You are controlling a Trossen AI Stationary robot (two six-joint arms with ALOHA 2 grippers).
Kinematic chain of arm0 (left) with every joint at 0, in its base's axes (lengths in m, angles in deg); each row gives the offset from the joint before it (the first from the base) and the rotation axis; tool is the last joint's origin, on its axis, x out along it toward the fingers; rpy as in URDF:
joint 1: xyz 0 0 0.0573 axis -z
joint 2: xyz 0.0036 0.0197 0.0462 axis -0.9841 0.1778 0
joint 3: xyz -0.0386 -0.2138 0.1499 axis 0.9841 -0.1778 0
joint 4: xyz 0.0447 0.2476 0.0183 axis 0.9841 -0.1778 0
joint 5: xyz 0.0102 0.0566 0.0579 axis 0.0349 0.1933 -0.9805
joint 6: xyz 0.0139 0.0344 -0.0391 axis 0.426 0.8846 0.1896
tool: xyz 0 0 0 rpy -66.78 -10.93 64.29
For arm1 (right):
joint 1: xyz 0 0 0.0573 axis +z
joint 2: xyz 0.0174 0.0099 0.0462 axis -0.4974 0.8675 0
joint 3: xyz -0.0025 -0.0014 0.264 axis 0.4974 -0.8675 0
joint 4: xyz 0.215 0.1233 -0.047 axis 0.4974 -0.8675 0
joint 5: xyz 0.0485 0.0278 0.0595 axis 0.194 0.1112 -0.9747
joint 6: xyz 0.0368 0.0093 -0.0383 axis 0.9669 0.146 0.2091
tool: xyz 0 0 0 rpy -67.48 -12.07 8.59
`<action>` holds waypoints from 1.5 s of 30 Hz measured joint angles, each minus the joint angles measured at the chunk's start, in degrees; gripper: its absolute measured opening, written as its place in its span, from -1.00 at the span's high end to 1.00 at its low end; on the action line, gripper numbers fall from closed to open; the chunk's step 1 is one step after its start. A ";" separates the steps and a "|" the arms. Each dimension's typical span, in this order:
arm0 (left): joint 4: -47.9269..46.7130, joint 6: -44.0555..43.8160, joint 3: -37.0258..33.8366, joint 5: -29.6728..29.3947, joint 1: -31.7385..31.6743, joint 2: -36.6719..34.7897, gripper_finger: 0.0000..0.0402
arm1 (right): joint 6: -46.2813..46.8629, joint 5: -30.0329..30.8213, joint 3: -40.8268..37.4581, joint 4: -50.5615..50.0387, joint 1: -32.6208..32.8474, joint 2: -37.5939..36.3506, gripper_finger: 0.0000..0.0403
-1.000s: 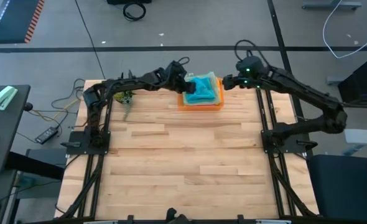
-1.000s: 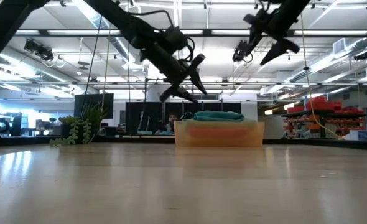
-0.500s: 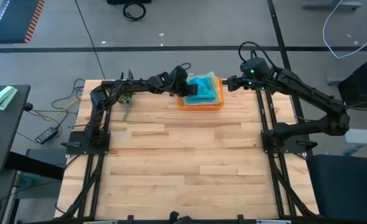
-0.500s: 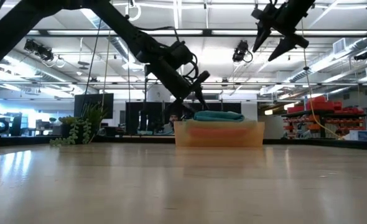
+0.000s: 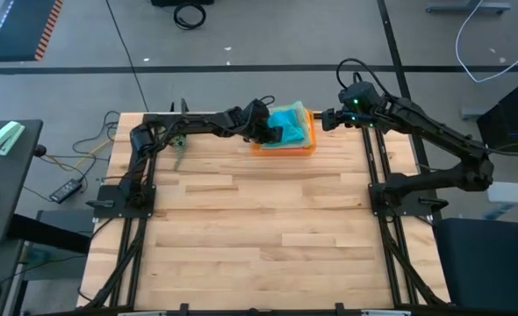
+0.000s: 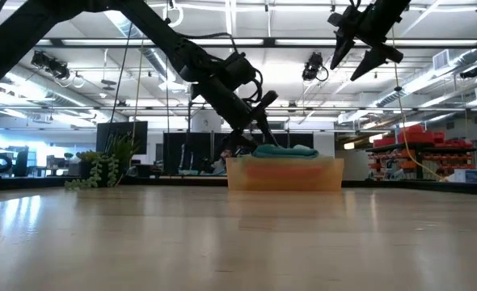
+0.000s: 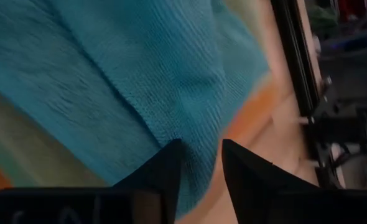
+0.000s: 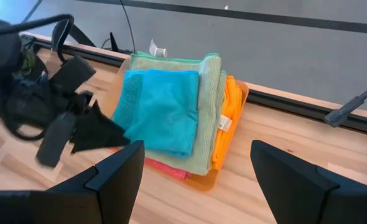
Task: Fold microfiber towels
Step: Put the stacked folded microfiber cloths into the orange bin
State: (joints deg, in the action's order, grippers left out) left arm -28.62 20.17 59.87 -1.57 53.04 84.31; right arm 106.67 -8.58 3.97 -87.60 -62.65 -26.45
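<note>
We see the stack of microfiber towels (image 5: pixel 288 128) sitting in an orange bin (image 5: pixel 284 149) at the far edge of the wooden table (image 5: pixel 259 228), roughly midway across it. The teal towel (image 8: pixel 158 109) lies on top; beneath it we make out a sage green one (image 8: pixel 209 112), an orange one (image 8: pixel 232 118) with a small white tag, and a pink edge at the bottom.

The left gripper (image 5: pixel 268 135) reaches down into the near-left side of the stack. In the left wrist view its two dark fingers (image 7: pixel 165 174) straddle a ridge of the teal cloth with a narrow gap between them, cloth filling that gap. We cannot tell whether they have pinched it firmly.

The right gripper (image 5: pixel 327 117) hangs just beside the bin's right side, raised well above the table in the low view, fingers spread wide and holding nothing.

A potted plant (image 6: pixel 103 166) stands on the table near its far-left corner.
</note>
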 joint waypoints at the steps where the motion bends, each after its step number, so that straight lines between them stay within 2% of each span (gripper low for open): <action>1: -0.03 0.46 0.00 0.44 0.31 -0.15 0.39 | -0.05 0.01 0.00 0.00 0.00 0.00 -0.49; 7: -1.11 3.66 0.00 0.88 0.91 -0.79 0.42 | -0.08 -0.01 0.00 -0.03 0.00 0.00 -0.49; 19: -7.45 5.90 0.00 0.14 -6.26 -4.36 0.42 | -0.12 -0.23 0.00 -3.61 -0.02 0.02 -0.49; 23: -6.01 6.08 0.04 -0.65 -6.67 -5.14 0.42 | -0.50 -0.21 0.00 -3.52 -0.02 0.02 -0.49; 28: -2.01 12.99 0.04 -1.19 -6.49 -4.60 0.44 | -0.53 -0.21 0.00 -3.45 -0.02 0.02 -0.49; 32: -2.65 15.69 0.04 -4.90 -6.52 -4.59 0.42 | -0.49 -0.21 0.00 -3.39 -0.02 0.02 -0.49; 39: -0.76 16.90 -0.04 -6.63 -6.04 -2.13 0.40 | -0.09 -0.21 0.00 -3.32 -0.02 0.02 -0.49; 45: 0.01 14.26 0.01 -6.60 -6.03 0.70 0.41 | 0.26 -0.22 0.00 -3.33 0.37 0.05 -0.49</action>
State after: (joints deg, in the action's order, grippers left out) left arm -28.61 34.43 59.88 -8.17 47.00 85.01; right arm 106.93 -8.80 3.97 -90.93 -62.28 -26.40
